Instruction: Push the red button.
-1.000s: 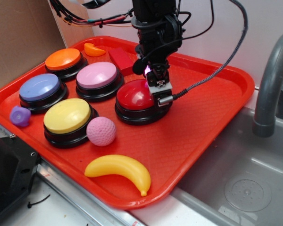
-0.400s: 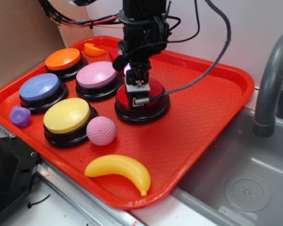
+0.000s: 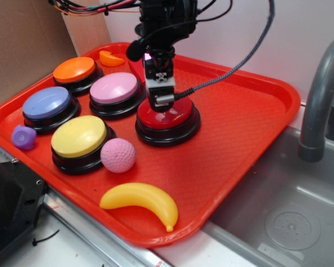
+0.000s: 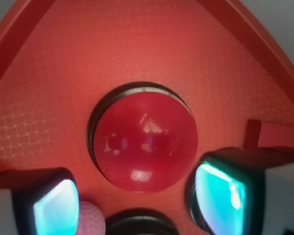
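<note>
The gripper (image 3: 158,100) hides the red button's (image 3: 170,115) back (fingers blurred at the wrist view's edge).

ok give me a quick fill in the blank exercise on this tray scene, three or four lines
1. The claw is above the ____ button.
2. The golf ball in front of the yellow button is ____ in colour.
3. The banana lies near the tray's ____ edge.
4. Behind the pink button sits the ____ button.

Missing words: red; pink; front; orange
</note>
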You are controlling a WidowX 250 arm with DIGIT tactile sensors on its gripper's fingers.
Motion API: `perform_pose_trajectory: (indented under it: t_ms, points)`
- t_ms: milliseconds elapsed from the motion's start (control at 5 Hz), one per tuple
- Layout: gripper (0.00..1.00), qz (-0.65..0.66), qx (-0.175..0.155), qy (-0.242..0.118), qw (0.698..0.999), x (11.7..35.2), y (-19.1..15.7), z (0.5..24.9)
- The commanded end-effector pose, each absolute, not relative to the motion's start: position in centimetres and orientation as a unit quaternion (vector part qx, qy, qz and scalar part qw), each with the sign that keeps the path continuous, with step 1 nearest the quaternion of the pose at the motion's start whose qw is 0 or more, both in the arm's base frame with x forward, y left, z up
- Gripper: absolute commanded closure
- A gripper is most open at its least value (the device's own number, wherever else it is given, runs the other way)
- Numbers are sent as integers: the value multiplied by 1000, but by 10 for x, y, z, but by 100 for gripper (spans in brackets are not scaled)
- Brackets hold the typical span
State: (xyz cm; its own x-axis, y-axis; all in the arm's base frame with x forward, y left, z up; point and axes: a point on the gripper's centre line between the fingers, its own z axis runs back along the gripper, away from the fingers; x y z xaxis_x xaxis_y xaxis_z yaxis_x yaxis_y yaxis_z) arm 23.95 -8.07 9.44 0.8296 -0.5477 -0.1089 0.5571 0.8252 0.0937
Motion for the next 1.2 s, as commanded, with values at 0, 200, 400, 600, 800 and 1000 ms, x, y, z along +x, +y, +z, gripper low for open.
perform_pose_trajectory:
  t_ms: [0, 200, 400, 600, 800, 1000]
  points:
    - [0, -251, 49, 13, 967, 238, -77, 131]
    - [0, -244, 49, 16, 969, 237, -76, 139]
    - [0, -242, 48, 12, 969, 236, -76, 144]
    - [0, -241, 50, 5, 969, 235, -74, 152]
    - [0, -235, 51, 2, 971, 234, -72, 157]
    - [0, -232, 53, -4, 971, 232, -72, 165]
